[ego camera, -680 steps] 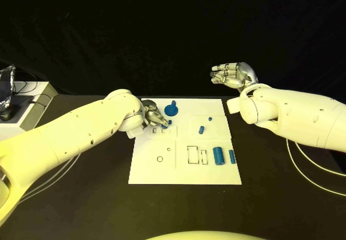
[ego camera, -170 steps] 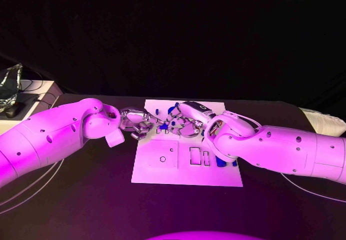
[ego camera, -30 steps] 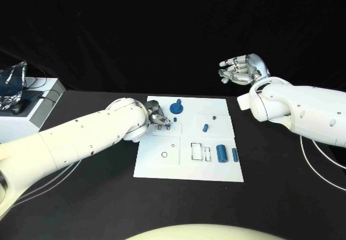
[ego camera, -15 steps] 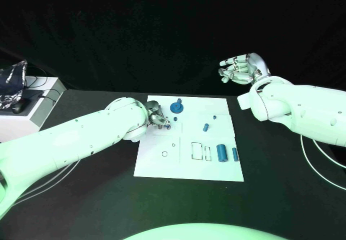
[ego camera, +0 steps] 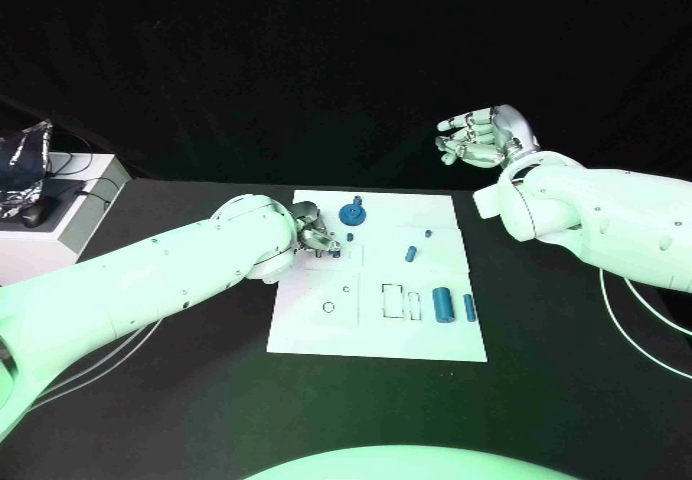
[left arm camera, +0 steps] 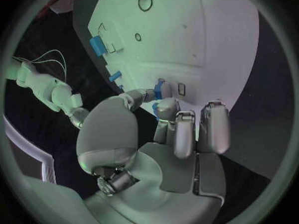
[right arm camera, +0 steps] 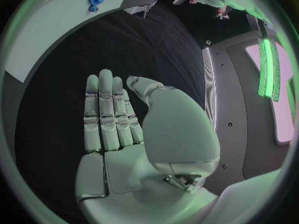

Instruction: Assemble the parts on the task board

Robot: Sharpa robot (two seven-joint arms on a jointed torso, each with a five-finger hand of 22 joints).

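A: What's off the left edge of the surface [ego camera: 173, 400]?

B: A white box [ego camera: 51, 232], just beside that edge toward the far left corner.

A: Anything on it?

B: A crumpled silvery thing [ego camera: 25, 160] at its far end, and a dark object [ego camera: 32, 212] nearer, too small to make out. Thin dark wires [ego camera: 87, 182] run across the box top.

A: And around the surface?

B: Pale cables [ego camera: 635, 310] loop over the right edge, and more cables [ego camera: 72, 375] trail near the left edge. Black backdrop [ego camera: 289, 80] behind.
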